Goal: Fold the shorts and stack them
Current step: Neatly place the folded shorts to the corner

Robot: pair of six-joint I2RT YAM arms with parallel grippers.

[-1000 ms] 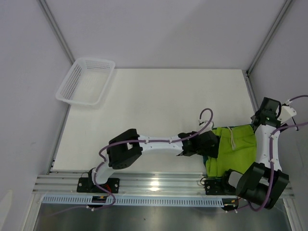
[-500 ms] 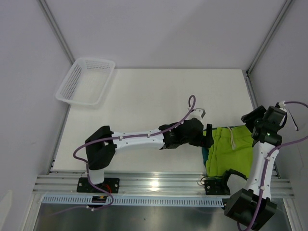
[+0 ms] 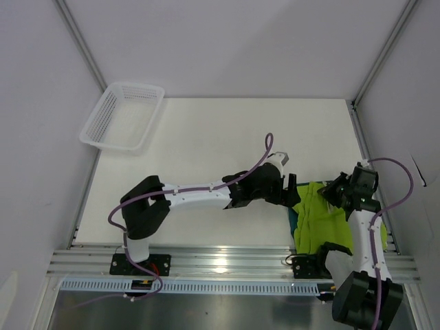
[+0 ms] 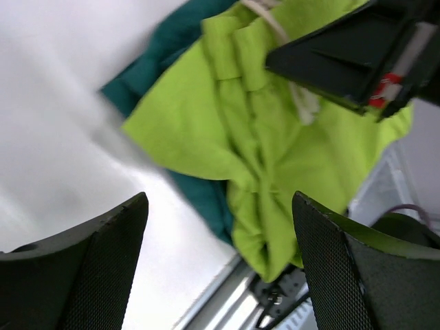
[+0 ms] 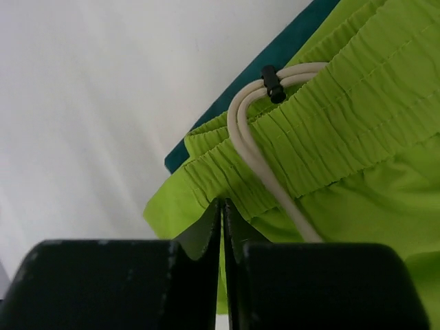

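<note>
Shorts in lime, long axis near-to-far, waistband far

A robotics lab cell: white table, blank grey wall panels, aluminium mounting rail

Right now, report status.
Left tool open, clear of cloth. Right tool shut above lime shorts waistband. Lime shorts over teal shorts, rumpled. Nothing blocking.

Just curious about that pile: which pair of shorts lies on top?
The lime yellow-green shorts; the dark teal shorts only peek out from beneath their edge.
</note>
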